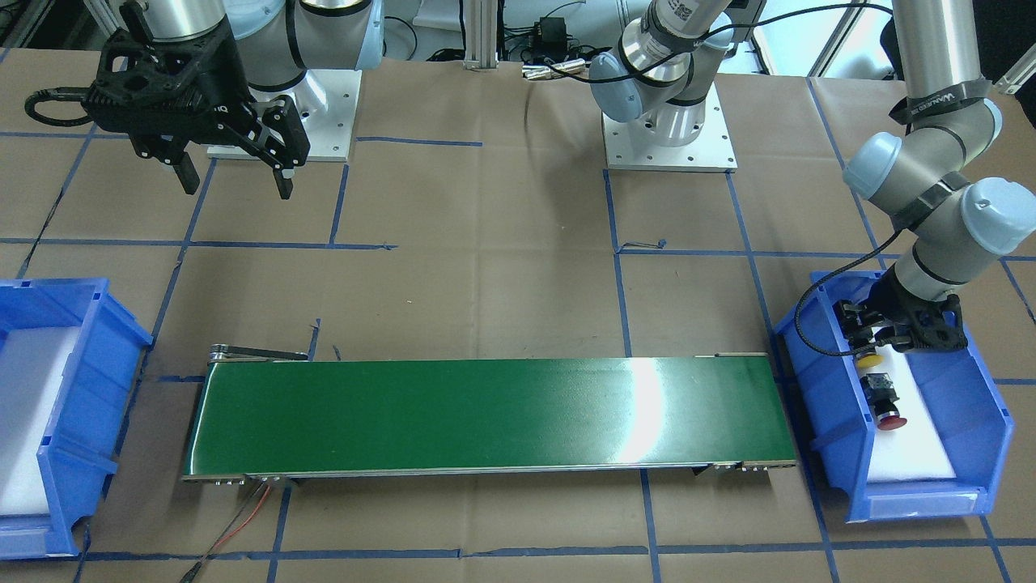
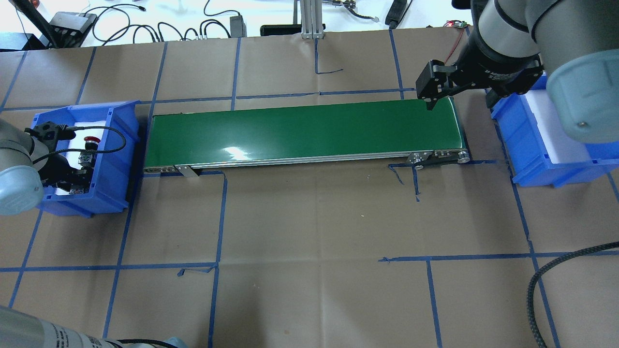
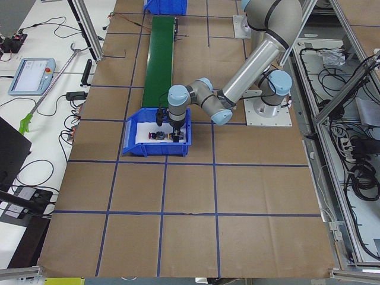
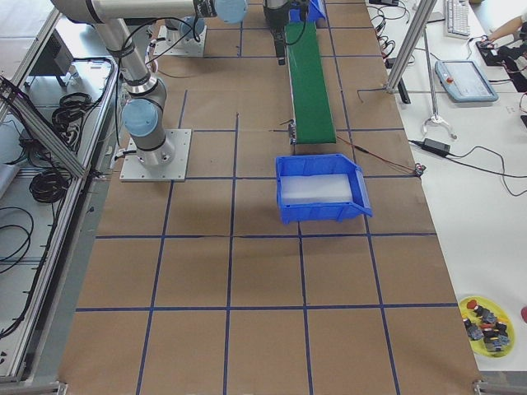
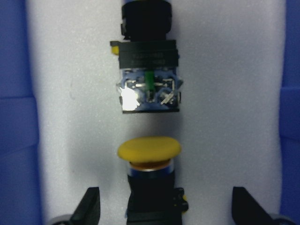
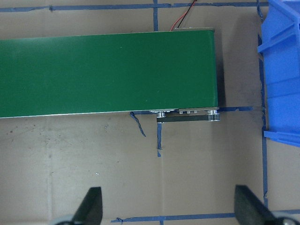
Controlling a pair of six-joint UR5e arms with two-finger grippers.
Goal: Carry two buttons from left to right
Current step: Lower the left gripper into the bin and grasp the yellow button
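The yellow-capped button (image 5: 149, 149) lies on the white foam of the blue left bin (image 1: 971, 389); it also shows in the front view (image 1: 872, 354). My left gripper (image 5: 166, 208) is low in that bin and open, one finger on each side of the yellow button's body, not closed on it. The red-capped button (image 1: 886, 401) lies just beyond it on the foam; in the left wrist view its black-and-grey body (image 5: 149, 84) shows and its cap is out of frame. My right gripper (image 1: 237, 186) is open and empty, hovering over the table beside the belt's right end (image 2: 459, 102).
A green conveyor belt (image 2: 300, 130) runs between the left bin (image 2: 111, 159) and the blue right bin (image 2: 527, 145), which holds only white foam. A cable loops over the left bin. A yellow dish of spare parts (image 4: 486, 325) sits off the table.
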